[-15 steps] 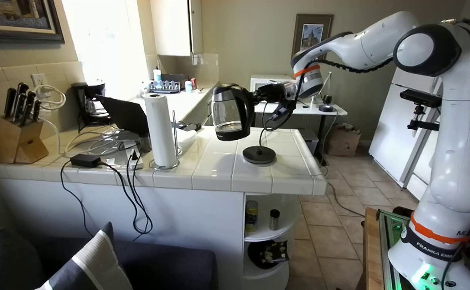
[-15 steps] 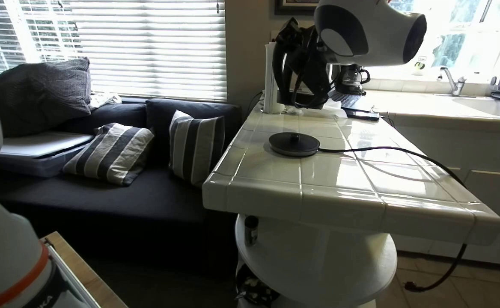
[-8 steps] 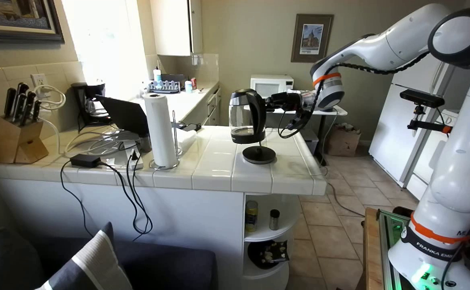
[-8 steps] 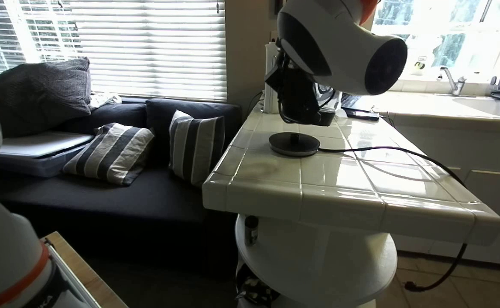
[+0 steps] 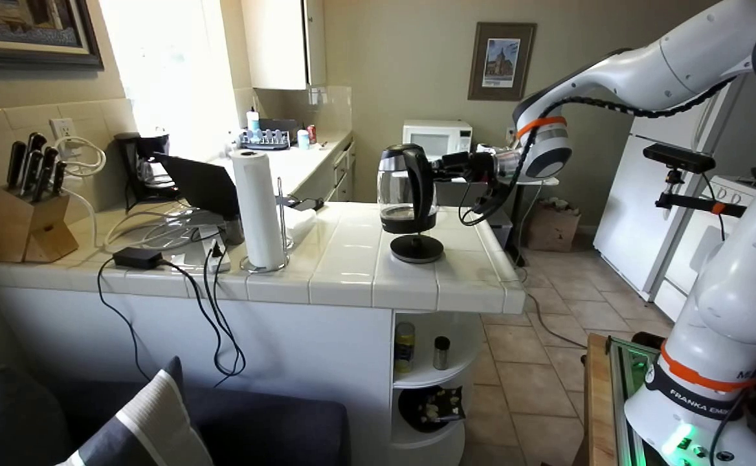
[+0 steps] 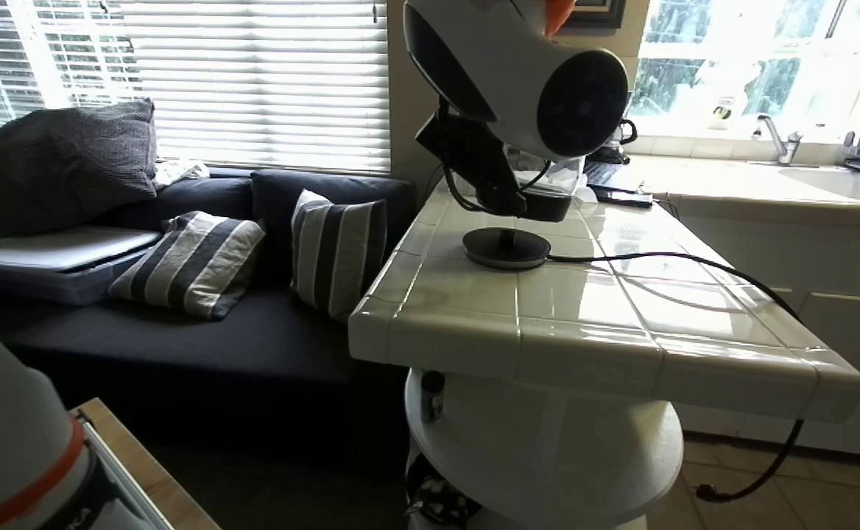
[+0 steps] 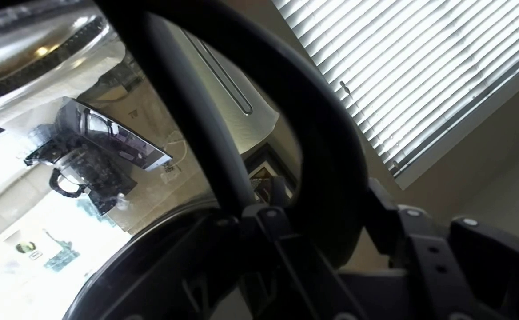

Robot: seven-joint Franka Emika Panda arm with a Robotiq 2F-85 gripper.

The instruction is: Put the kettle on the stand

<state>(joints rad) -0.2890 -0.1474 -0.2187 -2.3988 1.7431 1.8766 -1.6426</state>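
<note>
The kettle point(image 5: 396, 188), with a glass body and black bottom rim, hangs above the tiled counter. In an exterior view its bottom is just above and slightly left of the round black stand point(image 5: 417, 249). In an exterior view the kettle's bottom rim point(image 6: 550, 205) shows beyond and right of the stand point(image 6: 506, 250), partly behind the wrist. A gap shows between kettle and stand. My gripper point(image 5: 438, 169) is at the kettle's handle. In the wrist view the gripper point(image 7: 321, 209) has its fingers on both sides of the black handle point(image 7: 330, 146). The stand is out of the wrist view.
A white paper-towel roll point(image 5: 258, 210) stands on the counter left of the kettle, with a laptop point(image 5: 200, 184) behind it. The stand's black cord point(image 6: 680, 255) crosses the counter and hangs over its edge point(image 6: 695, 368). A knife block point(image 5: 32, 223) is at the far left.
In an exterior view the kettle has moved right and slightly down toward the stand, held by the gripper. The arm has drawn back toward its base. The stand has not moved.
</note>
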